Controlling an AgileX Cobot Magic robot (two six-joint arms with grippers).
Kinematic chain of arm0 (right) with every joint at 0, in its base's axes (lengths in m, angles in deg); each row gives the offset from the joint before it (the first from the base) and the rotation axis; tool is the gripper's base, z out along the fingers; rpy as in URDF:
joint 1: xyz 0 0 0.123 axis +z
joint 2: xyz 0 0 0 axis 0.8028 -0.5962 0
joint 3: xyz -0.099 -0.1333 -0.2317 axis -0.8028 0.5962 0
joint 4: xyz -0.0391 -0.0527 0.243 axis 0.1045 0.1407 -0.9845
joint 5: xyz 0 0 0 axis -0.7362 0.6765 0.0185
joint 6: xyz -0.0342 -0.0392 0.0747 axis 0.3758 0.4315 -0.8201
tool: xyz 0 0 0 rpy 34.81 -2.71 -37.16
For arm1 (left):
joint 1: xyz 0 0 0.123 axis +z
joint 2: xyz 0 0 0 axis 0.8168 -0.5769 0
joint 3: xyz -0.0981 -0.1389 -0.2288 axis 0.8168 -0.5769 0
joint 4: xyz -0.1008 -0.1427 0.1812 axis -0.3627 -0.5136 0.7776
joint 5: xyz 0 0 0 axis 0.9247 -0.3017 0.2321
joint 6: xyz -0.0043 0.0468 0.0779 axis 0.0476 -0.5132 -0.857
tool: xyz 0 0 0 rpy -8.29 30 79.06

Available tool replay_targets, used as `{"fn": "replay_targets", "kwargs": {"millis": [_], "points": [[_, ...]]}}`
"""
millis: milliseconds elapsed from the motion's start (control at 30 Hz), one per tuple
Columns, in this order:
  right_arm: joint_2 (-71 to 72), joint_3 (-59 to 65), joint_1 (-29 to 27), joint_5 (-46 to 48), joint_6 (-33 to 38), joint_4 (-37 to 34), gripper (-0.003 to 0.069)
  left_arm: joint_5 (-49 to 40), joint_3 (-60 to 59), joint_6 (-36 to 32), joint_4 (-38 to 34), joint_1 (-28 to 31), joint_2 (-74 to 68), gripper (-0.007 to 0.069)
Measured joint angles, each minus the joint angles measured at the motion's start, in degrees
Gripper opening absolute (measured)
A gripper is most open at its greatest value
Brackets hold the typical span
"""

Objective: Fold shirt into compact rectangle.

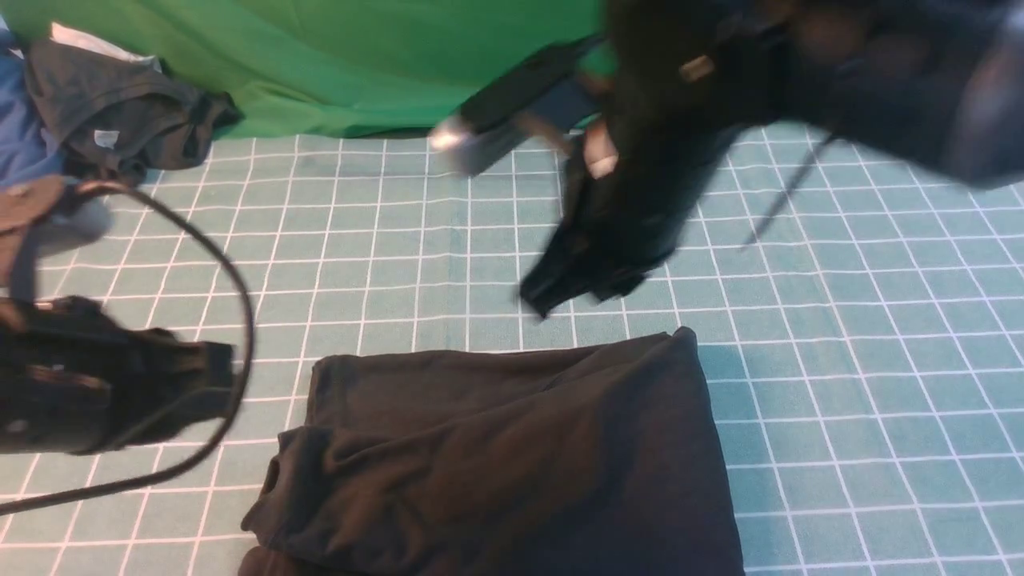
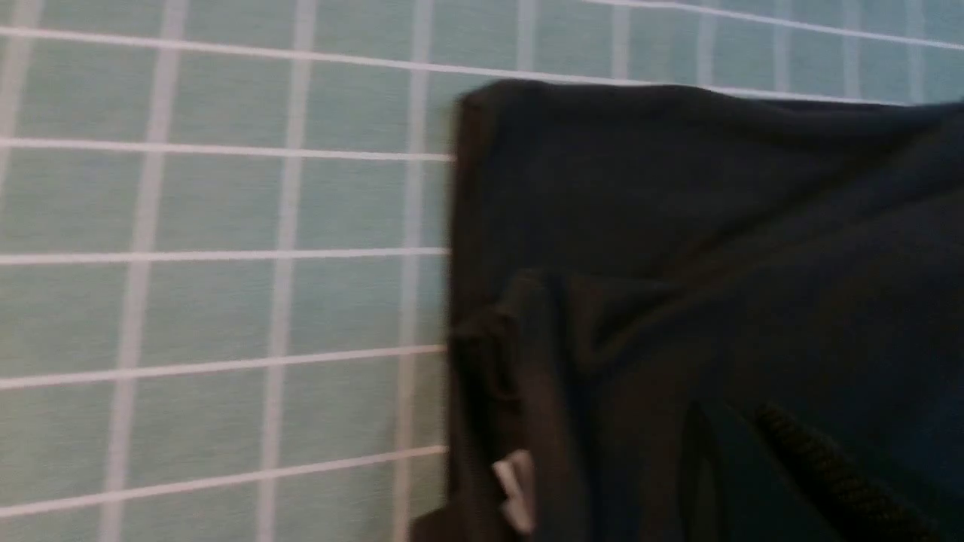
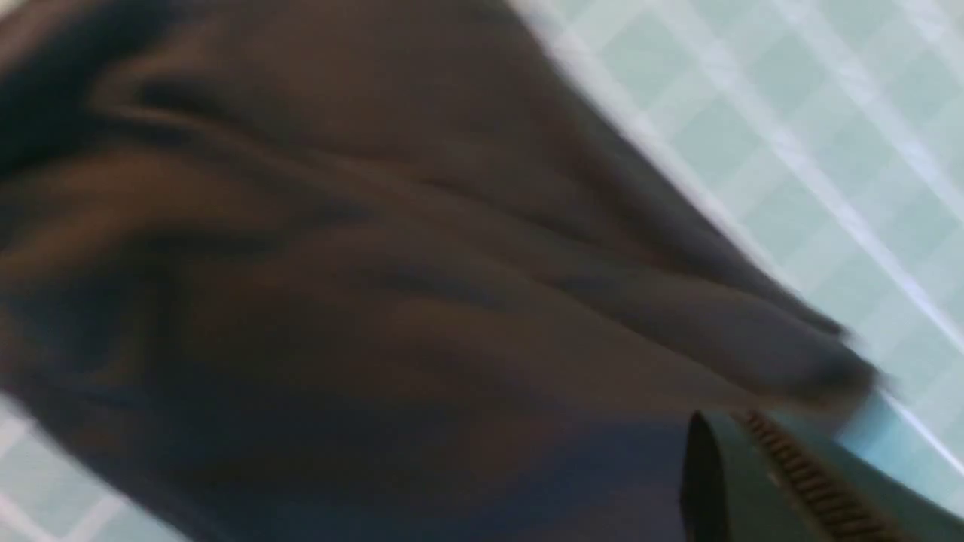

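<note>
The black shirt [image 1: 512,456] lies folded into a rough rectangle at the near middle of the gridded mat, wrinkled, with a sleeve fold on its left side. My left gripper [image 1: 228,376] hovers just left of it, shut and empty, and its wrist view shows the shirt [image 2: 678,248] filling the space in front of the left gripper [image 2: 729,410]. My right gripper [image 1: 544,296] hangs blurred in the air just beyond the shirt's far edge, shut and holding nothing. In its wrist view, the shirt [image 3: 361,301] lies below the right gripper [image 3: 721,418].
A dark brownish-grey garment with a pale tag [image 1: 120,112] and a blue garment [image 1: 20,136] lie heaped at the far left. A green cloth [image 1: 320,56] covers the back. A black cable [image 1: 244,320] loops off my left arm. The teal mat [image 1: 864,376] extends to the right.
</note>
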Motion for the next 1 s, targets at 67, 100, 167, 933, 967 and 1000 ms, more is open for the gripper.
{"fn": "replay_targets", "kwargs": {"millis": [67,100,167,933,967,1000], "points": [[2.36,3.38,-4.88,0.22,0.00,-1.43,0.0012,1.04,0.00,-2.03,-3.35,-4.04,-2.91,0.0012],[2.91,4.79,-6.82,0.08,0.00,-2.77,0.0012,1.97,0.00,-1.97,-2.95,-5.92,-4.56,0.0012],[3.19,8.05,-10.20,-1.49,1.51,-7.00,0.0012,4.97,0.00,-0.62,-1.00,-9.72,-9.27,0.0012],[-9.72,16.39,-13.78,-18.44,9.11,-16.96,0.0012,9.57,-6.26,3.07,7.47,-13.78,-27.66,0.0012],[-9.67,16.16,-14.46,-18.18,9.17,-17.16,0.0012,9.05,-6.26,3.20,7.47,-13.45,-27.66,0.0012],[-9.67,15.58,-15.56,-16.51,9.28,-17.29,0.0012,8.08,-5.96,3.19,7.73,-13.32,-27.46,0.0012]]}}
